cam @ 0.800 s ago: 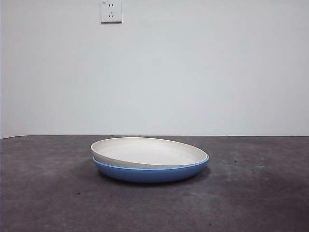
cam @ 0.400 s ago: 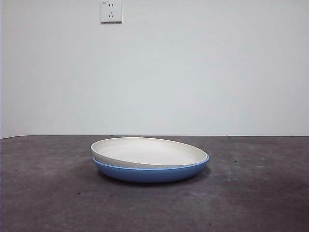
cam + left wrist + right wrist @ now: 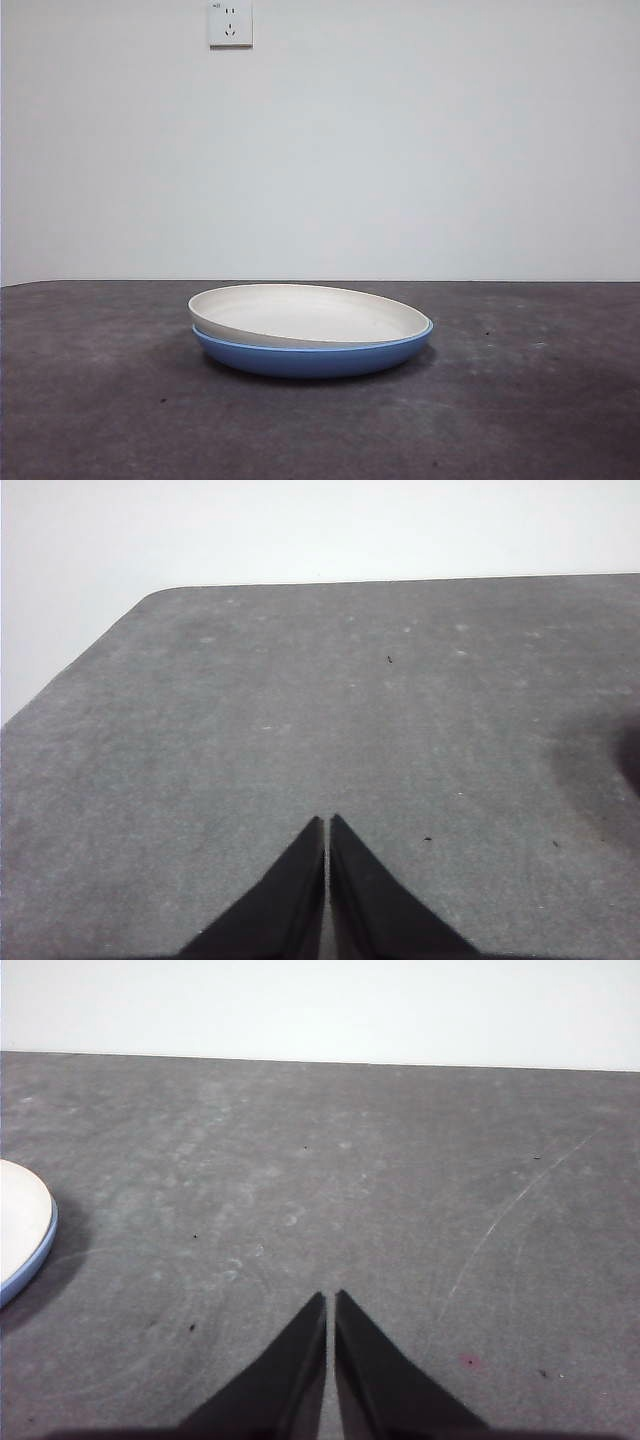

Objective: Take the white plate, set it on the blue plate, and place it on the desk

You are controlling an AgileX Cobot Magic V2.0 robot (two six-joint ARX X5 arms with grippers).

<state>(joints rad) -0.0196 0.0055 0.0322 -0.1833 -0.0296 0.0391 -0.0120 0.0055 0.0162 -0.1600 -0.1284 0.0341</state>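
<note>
My desk (image 3: pixel 110 400) was a dark grey-brown slab, rough and speckled, with a few pale scuffs. Only the blue plate (image 3: pixel 312 358) sat directly on it, roughly mid-desk, casting a soft shadow around its base.

Only the grippers' tips show of the robot. The left gripper (image 3: pixel 327 825) appears as two matte black jaws, each a flat wedge that is broad at the base and tapers to a sharp point. Their surfaces are plain and smooth, with no screws, cables or markings visible. The right gripper (image 3: pixel 330 1300) looks the same: two matte black, pointed, triangular jaws, plain-faced and unmarked. In the front view no part of either arm can be seen.
</note>
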